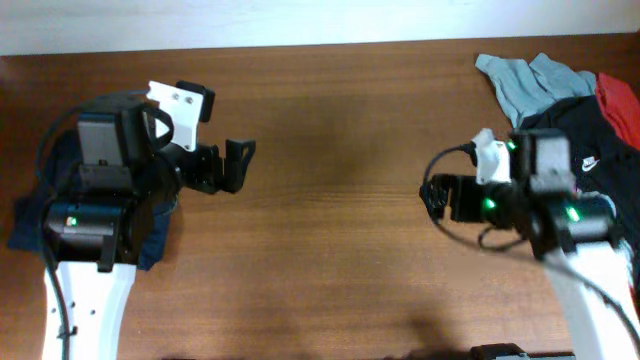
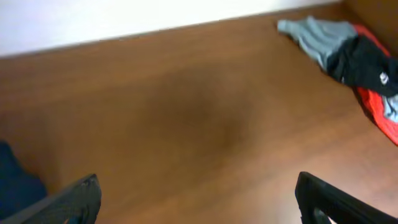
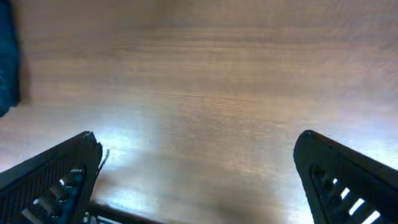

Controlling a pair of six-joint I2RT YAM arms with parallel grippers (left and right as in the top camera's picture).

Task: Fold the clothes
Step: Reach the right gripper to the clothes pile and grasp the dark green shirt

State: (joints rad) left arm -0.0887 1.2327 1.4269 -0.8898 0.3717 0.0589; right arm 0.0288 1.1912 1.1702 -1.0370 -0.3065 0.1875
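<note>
The clothes, a black T-shirt (image 1: 578, 128) with a small white logo, lie crumpled in a pile at the table's far right; the left wrist view shows the black T-shirt (image 2: 364, 61) at its upper right. My left gripper (image 1: 241, 166) hovers open over bare wood at the left and points right, well away from the shirt. In its wrist view the left gripper (image 2: 199, 200) has nothing between its fingers (image 2: 74, 202). My right gripper (image 1: 433, 196) is open too, pointing left just in front of the pile. The right gripper (image 3: 199, 182) holds nothing over the wood.
A light grey-blue shirt (image 1: 518, 82) and a red garment (image 1: 622, 104) lie in the same pile. A dark navy garment (image 1: 35, 225) lies under my left arm at the left edge; the right wrist view shows the navy garment (image 3: 7, 56). The wooden table (image 1: 330, 250) spans between the arms.
</note>
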